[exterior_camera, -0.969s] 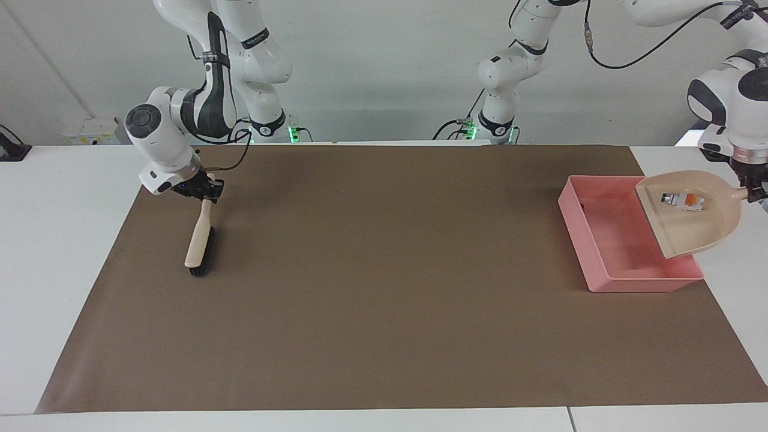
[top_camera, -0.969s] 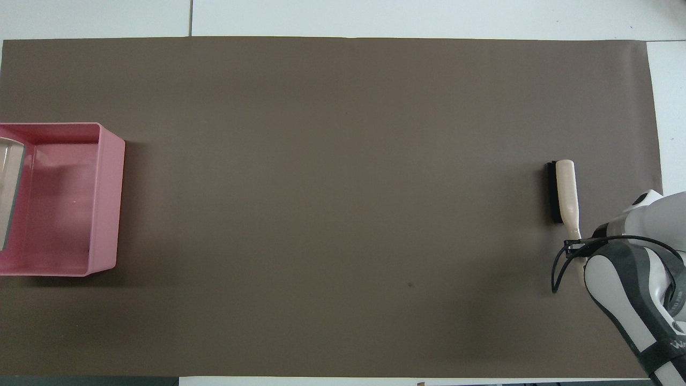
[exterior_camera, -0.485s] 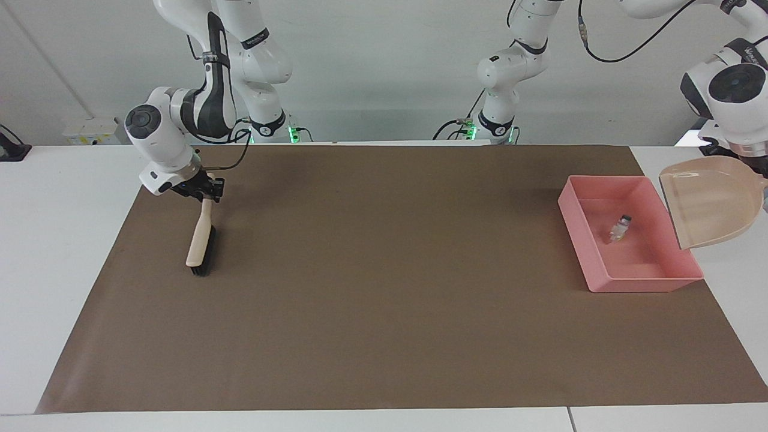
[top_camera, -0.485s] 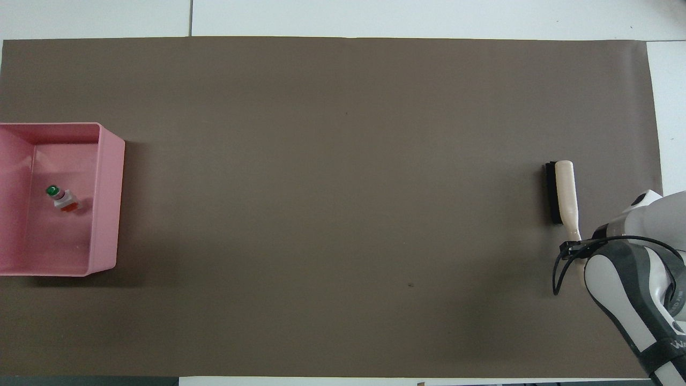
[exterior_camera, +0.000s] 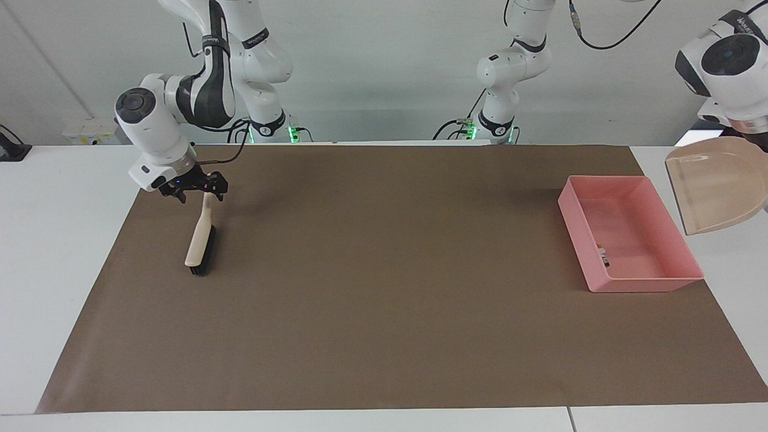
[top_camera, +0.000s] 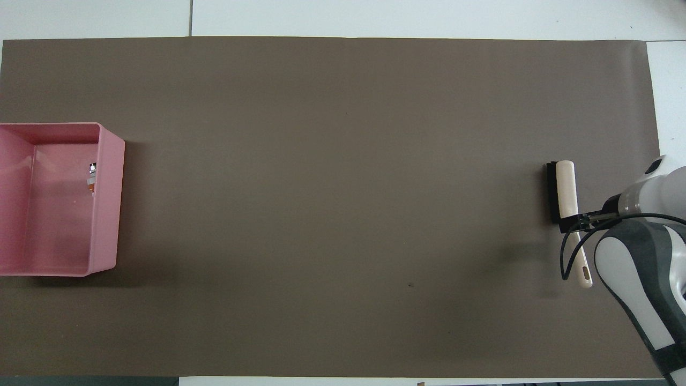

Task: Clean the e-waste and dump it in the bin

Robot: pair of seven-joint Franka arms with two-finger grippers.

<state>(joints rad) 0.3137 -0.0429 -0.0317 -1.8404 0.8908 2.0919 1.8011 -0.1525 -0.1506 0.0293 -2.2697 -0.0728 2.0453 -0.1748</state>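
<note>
E-waste (exterior_camera: 603,257) is seen inside the bin (exterior_camera: 577,237), lying against the wall on the side toward the right arm's end; only one small piece with an orange mark can be made out. Dump step is judged done.

No loose bits are visible on the brown mat (exterior_camera: 384,312), so sweeping is judged finished as well. What is left, apparently: dustpan to be set down and the arms to be parked.

Left tool: mostly cut off at the frame edge of the facing view and not in the overhead view, but it is holding the dustpan. The beige dustpan (exterior_camera: 717,191) is carried tilted in the air by the left arm, beside the bin, over the white surface (exterior_camera: 738,288) at the left arm's end. Nothing can be seen in the pan.

Right tool (exterior_camera: 195,189): fingers are seen spread, released, raised just over the handle of the brush (exterior_camera: 200,241). The brush is lying on the mat at the right arm's end, bristles on the side toward the bin.

Surface: white tabletop, mostly covered by the mat. Room: plain light wall at the robots' end, green lights at the arm bases, cables hung overhead.
</note>
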